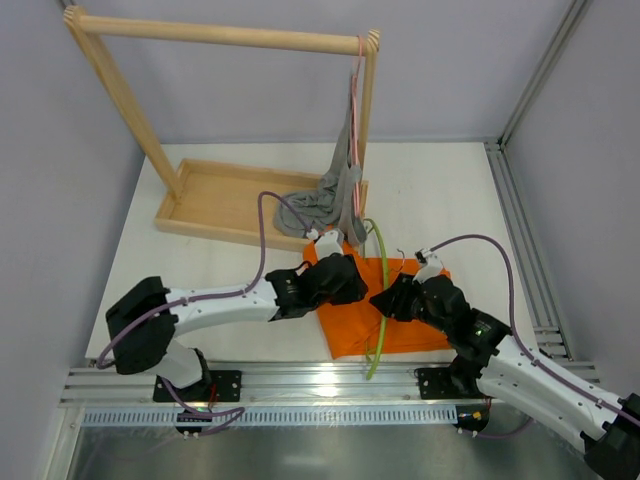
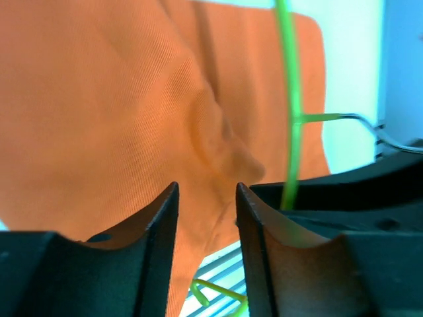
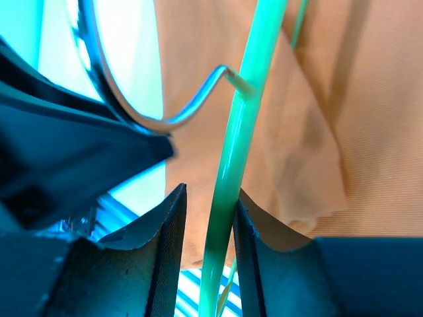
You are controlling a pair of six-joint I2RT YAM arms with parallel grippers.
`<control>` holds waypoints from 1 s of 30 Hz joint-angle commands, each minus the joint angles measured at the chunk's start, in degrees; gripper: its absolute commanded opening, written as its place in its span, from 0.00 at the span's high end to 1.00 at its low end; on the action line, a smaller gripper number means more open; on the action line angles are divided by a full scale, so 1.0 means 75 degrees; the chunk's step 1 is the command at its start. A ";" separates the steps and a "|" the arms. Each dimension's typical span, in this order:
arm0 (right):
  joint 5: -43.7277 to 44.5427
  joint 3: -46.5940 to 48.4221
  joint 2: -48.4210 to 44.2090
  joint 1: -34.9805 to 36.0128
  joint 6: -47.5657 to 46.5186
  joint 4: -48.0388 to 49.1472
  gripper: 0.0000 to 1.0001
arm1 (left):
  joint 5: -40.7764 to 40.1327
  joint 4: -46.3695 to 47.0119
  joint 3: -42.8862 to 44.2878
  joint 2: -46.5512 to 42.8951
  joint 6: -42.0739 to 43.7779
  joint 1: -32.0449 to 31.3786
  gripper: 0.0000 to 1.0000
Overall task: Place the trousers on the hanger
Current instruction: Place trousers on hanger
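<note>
White worktop point(image 1: 440, 200): carries everything listed.
Pale wooden rail stand with tray base point(image 1: 220, 38): at the back left.
Large bright orange cloth trousers point(image 1: 350, 325): folded flat at the near centre of the worktop.
Small grey garment point(image 1: 335, 190): hangs from the stand on a thin pink hanger point(image 1: 356, 90).
Thin lime-green hanger with metal hook point(image 1: 383, 262): raised above the trousers.
Left gripper point(image 2: 207, 188): jaws partly apart over puckered orange cloth, holding nothing.
Right gripper point(image 3: 210, 191): jaws narrowly apart around the green bar, a sliver of gap on one side.

Bright, even light overhead; up close the hanger point(image 3: 228, 198) blurs, background glaring cyan.
</note>
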 commanded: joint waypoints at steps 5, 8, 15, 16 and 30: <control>-0.0519 -0.0167 -0.0046 0.0354 -0.0103 0.0941 0.63 | -0.0120 0.1300 -0.0761 -0.1392 0.1192 0.0055 0.48; -0.0472 -0.0331 -0.0069 0.0506 -0.0022 0.1117 0.63 | 0.0138 0.1618 -0.0809 -0.1392 0.1509 0.0055 0.46; -0.0437 -0.0566 0.0082 0.0706 0.0212 0.1561 0.68 | 0.0712 0.2519 -0.0785 -0.0842 0.1708 0.0055 0.43; -0.0448 -0.0554 0.0106 0.0752 0.0225 0.1644 0.68 | 0.0806 0.2765 -0.0797 -0.0783 0.1732 0.0055 0.42; 0.0266 -0.0613 0.0387 0.1362 0.0319 0.1738 0.74 | 0.0151 0.2263 -0.0574 -0.0233 0.1521 0.0055 0.42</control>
